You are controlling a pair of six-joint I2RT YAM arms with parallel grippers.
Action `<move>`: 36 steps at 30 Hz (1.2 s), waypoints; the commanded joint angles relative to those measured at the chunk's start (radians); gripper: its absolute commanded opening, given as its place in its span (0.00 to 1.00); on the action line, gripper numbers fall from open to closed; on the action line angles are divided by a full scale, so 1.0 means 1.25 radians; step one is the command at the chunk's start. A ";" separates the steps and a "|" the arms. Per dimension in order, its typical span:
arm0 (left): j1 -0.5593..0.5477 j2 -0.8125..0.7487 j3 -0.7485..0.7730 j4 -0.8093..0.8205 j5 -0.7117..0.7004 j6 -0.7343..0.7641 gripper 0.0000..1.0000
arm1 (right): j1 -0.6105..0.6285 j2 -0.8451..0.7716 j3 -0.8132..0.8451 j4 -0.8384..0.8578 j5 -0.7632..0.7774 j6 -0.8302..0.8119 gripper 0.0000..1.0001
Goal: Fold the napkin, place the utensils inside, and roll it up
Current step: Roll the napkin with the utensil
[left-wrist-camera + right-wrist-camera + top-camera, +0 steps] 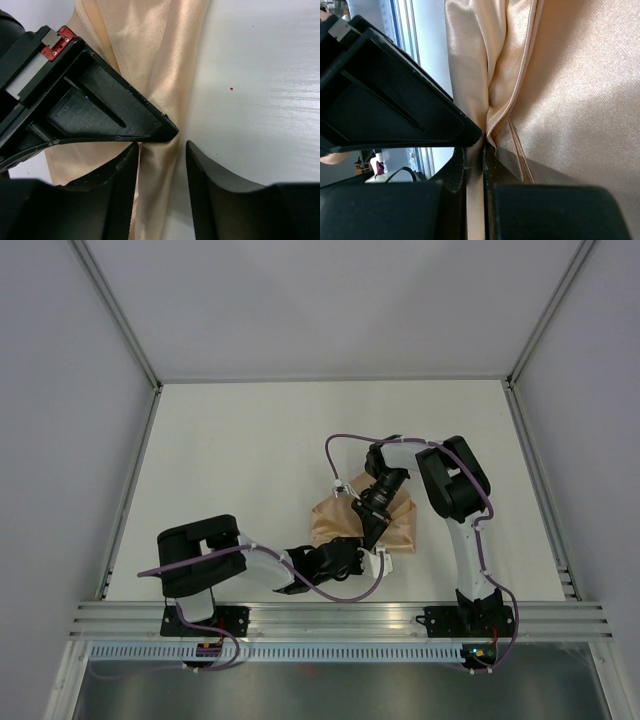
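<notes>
The peach-orange napkin (335, 520) lies bunched on the white table between the two arms. My right gripper (372, 532) reaches over it to its near edge and is shut on a raised fold of the cloth (570, 75); the fold is pinched between its fingers (474, 150). My left gripper (358, 552) is at the napkin's near edge, right beside the right gripper. It is open (161, 147), with a ridge of the napkin (160, 60) lying between its fingers and touching only the left one. No utensils are in view.
The white table (250, 460) is bounded by grey walls on three sides. An aluminium rail (340, 615) runs along the near edge. Purple cables loop over both arms close to the napkin.
</notes>
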 commanded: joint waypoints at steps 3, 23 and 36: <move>0.003 0.042 0.032 -0.067 0.020 0.039 0.35 | -0.006 0.044 0.004 0.108 0.117 -0.031 0.00; 0.112 0.012 0.115 -0.285 0.329 -0.149 0.02 | -0.067 -0.147 0.009 0.080 0.005 -0.013 0.52; 0.284 0.043 0.142 -0.329 0.667 -0.354 0.02 | -0.301 -0.445 -0.080 0.266 -0.067 0.118 0.54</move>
